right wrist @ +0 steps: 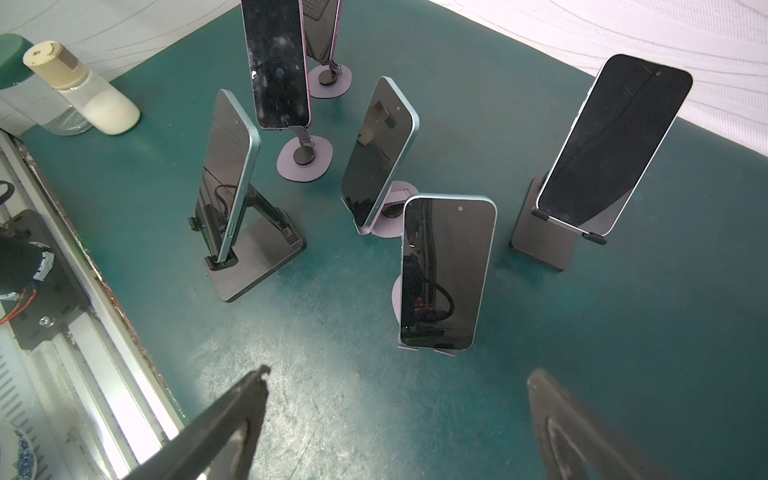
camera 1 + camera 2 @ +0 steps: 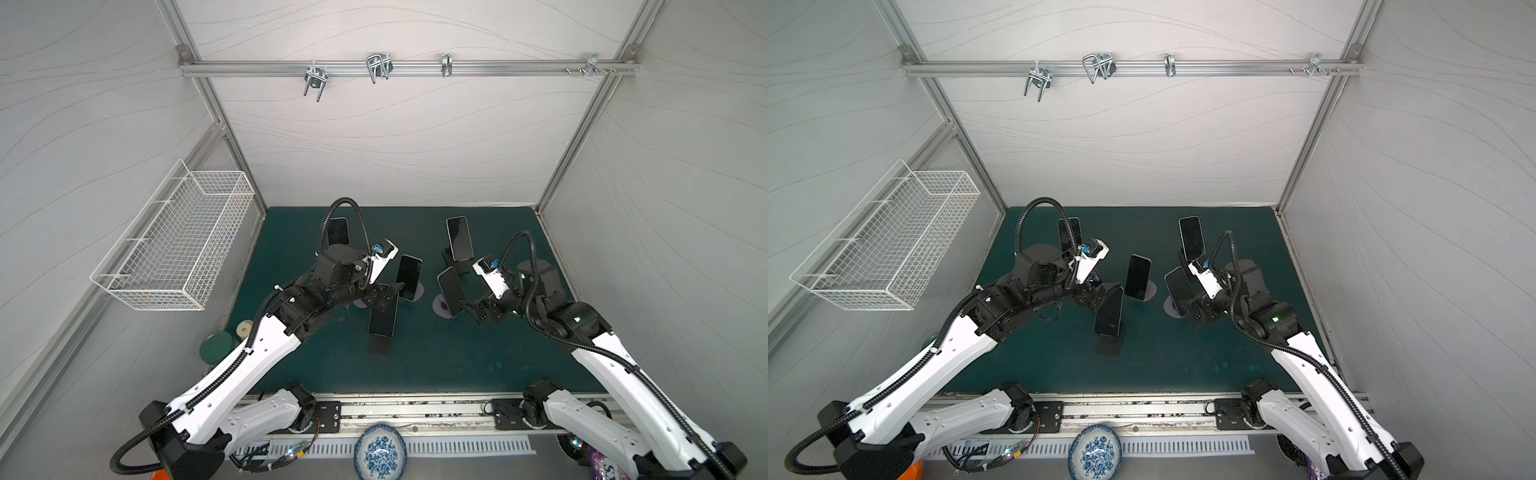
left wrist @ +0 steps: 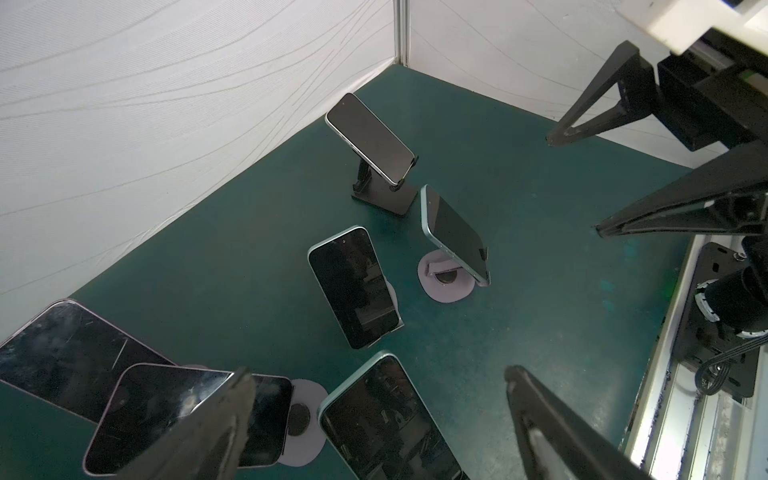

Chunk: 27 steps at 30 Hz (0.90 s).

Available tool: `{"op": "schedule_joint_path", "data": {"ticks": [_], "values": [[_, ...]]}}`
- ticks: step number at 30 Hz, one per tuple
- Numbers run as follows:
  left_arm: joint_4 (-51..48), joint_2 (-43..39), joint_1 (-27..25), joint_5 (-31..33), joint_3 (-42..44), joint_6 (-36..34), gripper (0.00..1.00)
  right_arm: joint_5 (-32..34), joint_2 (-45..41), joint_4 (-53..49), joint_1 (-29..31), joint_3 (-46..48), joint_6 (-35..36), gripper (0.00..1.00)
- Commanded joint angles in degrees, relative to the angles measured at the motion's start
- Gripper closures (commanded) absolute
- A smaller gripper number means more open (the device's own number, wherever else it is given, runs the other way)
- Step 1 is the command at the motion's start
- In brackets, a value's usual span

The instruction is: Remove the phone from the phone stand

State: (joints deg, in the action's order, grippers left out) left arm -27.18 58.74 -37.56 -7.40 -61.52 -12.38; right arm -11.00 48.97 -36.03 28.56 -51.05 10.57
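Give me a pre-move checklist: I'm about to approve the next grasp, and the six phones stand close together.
1. Right gripper open: ok.
2. Right gripper empty: ok.
3. Nearest phone to the right gripper seated upright on its lilac stand: ok.
4. Left gripper open: ok.
5. Left gripper clear of the teal phone closest to it: cannot tell.

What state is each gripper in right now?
Left gripper: open, holding nothing.
Right gripper: open, holding nothing.
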Motion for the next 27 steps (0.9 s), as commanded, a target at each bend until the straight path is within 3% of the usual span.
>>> {"op": "schedule_joint_path", "data": {"ticks": [1,27], "values": [[4.0,0.9,-0.3,-1.3,0.8,-1.0,0.05,-0.4,1.5,0.2,0.4,-1.3,2.5,0.01],[2.3,5.6,-0.2,-2.0,-1.5,-4.9,0.05,0.4,1.6,6.4,0.2,4.9,4.5,0.04]]}}
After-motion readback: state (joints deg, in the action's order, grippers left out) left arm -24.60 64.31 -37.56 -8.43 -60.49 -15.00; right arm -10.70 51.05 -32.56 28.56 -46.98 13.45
